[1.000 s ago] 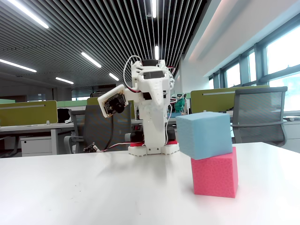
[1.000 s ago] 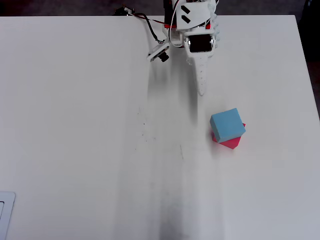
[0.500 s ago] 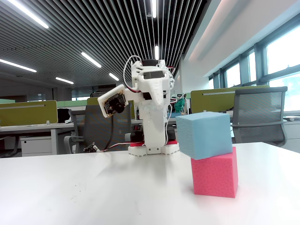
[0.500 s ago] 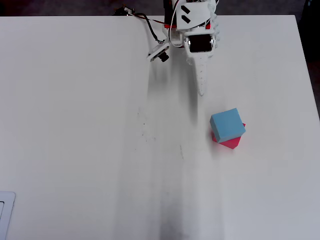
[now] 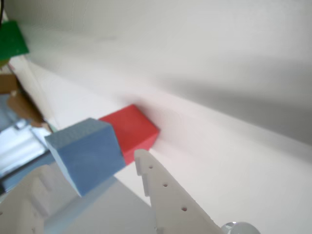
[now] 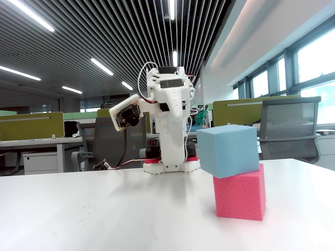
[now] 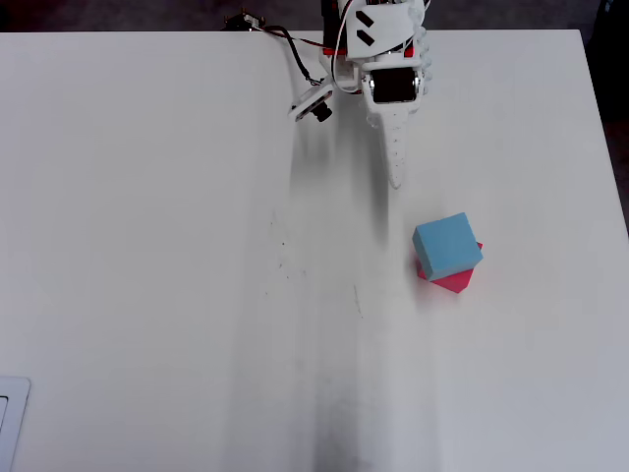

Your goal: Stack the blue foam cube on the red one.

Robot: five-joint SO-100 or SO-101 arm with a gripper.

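Note:
The blue foam cube (image 6: 229, 150) rests on top of the red one (image 6: 241, 191), turned a little and overhanging its left side in the fixed view. In the overhead view the blue cube (image 7: 447, 246) covers most of the red cube (image 7: 458, 281). The arm is folded back at its base, and my gripper (image 7: 396, 175) points toward the stack with a clear gap of table between them. In the wrist view both cubes show beyond the fingertips: the blue (image 5: 87, 153) and the red (image 5: 134, 127). My gripper (image 5: 92, 165) is empty, its jaws apart.
The arm's base (image 6: 171, 164) stands at the table's far edge (image 7: 147, 33). A white flat object (image 7: 10, 423) lies at the near left corner in the overhead view. Office chairs (image 6: 290, 125) and desks stand behind the table.

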